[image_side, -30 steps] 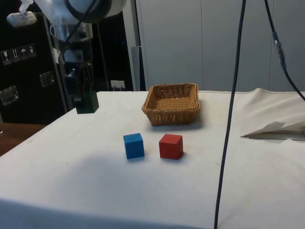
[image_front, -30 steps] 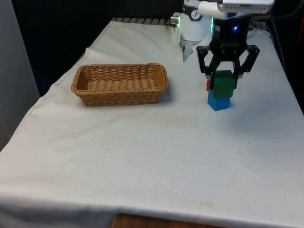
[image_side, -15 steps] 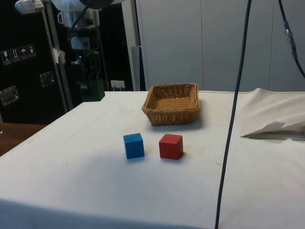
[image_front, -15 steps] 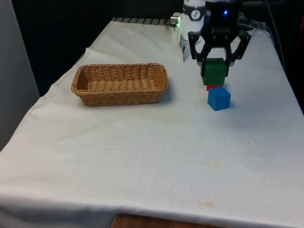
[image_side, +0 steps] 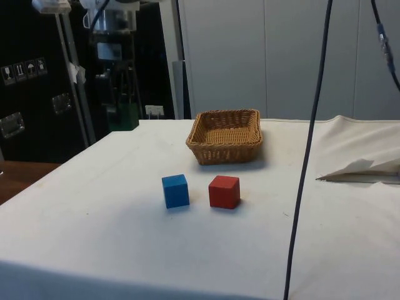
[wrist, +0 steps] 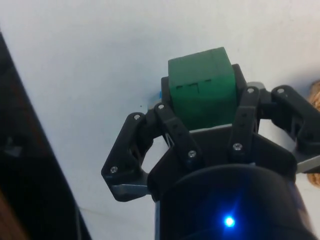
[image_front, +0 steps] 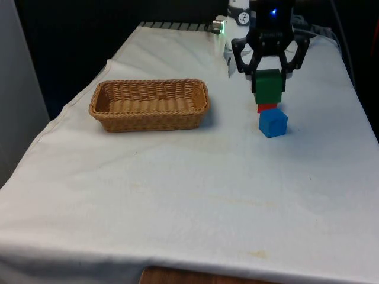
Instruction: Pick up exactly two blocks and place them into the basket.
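Green block (image_front: 267, 87) is being clenched by gripper (image_front: 268, 77) midair; wicker basket (image_front: 149, 105) sitting at its 9 o'clock, blue block (image_front: 273, 123) below.

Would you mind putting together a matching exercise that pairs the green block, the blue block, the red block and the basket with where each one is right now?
Things:
1. green block
2. blue block
3. red block
4. basket

Places:
A. on the cloth, just right of the blue block in the side view
B. standing on the cloth with nothing in it
C. held in the end effector, off the cloth
D. on the cloth beside the red block, nearer the front camera than the red block

Pairs: 1-C, 2-D, 3-A, 4-B
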Robot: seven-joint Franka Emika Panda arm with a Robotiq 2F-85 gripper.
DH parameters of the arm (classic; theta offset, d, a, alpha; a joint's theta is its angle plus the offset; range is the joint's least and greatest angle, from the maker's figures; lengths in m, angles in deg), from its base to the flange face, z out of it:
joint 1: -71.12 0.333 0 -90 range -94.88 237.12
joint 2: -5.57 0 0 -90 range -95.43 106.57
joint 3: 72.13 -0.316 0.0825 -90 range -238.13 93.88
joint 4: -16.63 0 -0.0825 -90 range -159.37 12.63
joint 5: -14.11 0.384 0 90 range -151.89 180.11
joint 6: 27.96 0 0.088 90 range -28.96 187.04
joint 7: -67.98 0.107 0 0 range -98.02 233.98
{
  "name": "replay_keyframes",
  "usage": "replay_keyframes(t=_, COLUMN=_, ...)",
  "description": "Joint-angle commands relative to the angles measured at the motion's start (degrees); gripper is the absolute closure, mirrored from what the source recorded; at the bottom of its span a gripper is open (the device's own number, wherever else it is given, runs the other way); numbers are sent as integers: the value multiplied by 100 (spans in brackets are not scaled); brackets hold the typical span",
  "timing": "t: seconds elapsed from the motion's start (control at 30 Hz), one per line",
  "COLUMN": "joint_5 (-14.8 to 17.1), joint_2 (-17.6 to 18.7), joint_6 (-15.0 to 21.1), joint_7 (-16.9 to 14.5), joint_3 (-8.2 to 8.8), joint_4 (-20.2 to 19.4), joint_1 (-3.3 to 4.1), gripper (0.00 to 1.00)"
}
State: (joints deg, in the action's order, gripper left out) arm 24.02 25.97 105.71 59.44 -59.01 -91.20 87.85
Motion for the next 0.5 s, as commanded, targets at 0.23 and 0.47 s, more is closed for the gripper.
replay_keyframes(t=0.23, joint_5=344, joint_2=-160, joint_6=97, joint_7=-258, joint_3=52, joint_4=-241, joint_1=-23, gripper=99)
replay_keyframes(t=0.47, joint_5=292, joint_2=-327, joint_6=69, joint_7=-332, joint_3=155, joint_4=-493, joint_1=-11, gripper=99)
